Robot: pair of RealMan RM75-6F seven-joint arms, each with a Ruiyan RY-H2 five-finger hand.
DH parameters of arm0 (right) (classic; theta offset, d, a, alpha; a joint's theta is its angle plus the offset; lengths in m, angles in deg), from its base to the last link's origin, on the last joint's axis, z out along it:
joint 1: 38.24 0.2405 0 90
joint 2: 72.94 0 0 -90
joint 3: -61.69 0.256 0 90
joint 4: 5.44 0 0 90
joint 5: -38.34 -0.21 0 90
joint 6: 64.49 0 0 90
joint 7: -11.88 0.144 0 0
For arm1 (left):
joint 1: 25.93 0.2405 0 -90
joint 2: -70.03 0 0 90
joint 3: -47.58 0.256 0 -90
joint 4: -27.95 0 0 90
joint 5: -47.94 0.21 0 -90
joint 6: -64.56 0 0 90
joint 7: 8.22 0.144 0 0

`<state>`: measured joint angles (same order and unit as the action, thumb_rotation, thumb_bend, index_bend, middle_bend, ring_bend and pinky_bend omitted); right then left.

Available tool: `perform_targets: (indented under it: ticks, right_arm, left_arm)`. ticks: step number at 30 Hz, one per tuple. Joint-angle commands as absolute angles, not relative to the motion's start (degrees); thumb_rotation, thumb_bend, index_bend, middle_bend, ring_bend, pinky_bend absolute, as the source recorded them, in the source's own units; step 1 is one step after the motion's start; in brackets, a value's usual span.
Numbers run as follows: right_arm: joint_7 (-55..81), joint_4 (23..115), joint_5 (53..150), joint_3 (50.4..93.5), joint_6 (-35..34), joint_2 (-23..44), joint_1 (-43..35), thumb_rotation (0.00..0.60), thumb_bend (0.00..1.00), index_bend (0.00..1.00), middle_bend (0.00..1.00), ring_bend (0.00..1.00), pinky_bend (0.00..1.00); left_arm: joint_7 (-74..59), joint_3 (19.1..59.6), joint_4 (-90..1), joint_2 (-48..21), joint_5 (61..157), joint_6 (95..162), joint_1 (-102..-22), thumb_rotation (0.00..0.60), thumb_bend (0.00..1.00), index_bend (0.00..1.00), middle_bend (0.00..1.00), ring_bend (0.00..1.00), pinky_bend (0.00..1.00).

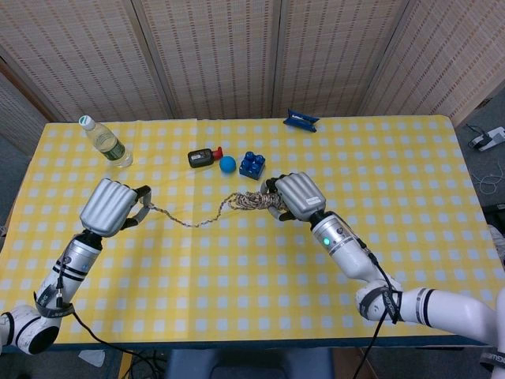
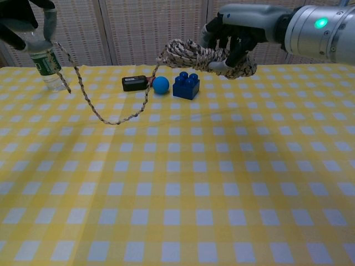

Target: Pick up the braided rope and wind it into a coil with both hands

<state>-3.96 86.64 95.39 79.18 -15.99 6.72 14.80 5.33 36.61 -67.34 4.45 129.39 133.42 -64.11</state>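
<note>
The right hand (image 2: 236, 33) is raised above the worktop (image 1: 260, 268), fingers (image 2: 232, 52) curled around a wound bundle of the braided rope (image 2: 191, 54). From the bundle, the free length of rope hangs in a slack loop, its lowest part near the worktop, and rises to the left hand (image 1: 110, 207). The left hand is also raised, with fingers (image 2: 51, 21) closed on the rope's far end. A water bottle (image 1: 105, 143) stands at the rear left. A black device (image 1: 200, 158), a blue ball (image 1: 227, 164) and a blue building block (image 1: 252, 164) sit in a row behind the rope. A blue folded item (image 1: 301, 120) lies at the rear edge.
</note>
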Motion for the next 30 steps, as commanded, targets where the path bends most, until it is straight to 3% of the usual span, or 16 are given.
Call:
perform_targets:
  ticks: [1, 16, 30]
  right_arm:
    - [-6.8, 86.6, 92.2, 80.4, -16.7, 8.4, 17.6, 0.6, 0.5, 0.6, 0.52, 0.45, 0.48]
    - [-13.6, 84.7, 81.9, 82.0, -16.5, 12.7, 26.5, 0.6, 0.5, 0.62, 0.52, 0.45, 0.48]
    - [-2.4, 84.1, 94.0, 79.6, -15.7, 15.0, 23.6, 0.6, 0.5, 0.62, 0.52, 0.45, 0.48]
  left_arm:
    - [5.4, 34.7, -71.8, 7.0, 131.4, 135.0, -64.7, 0.6, 0.38, 0.75, 1.0, 1.0, 1.0]
    - [2.8, 26.9, -81.2, 7.0, 127.9, 133.5, -70.3, 0.6, 0.38, 0.73, 0.97, 0.88, 1.0]
    - [9.4, 20.9, -78.2, 2.8, 110.3, 129.7, -77.2, 0.6, 0.38, 0.72, 0.96, 0.87, 1.0]
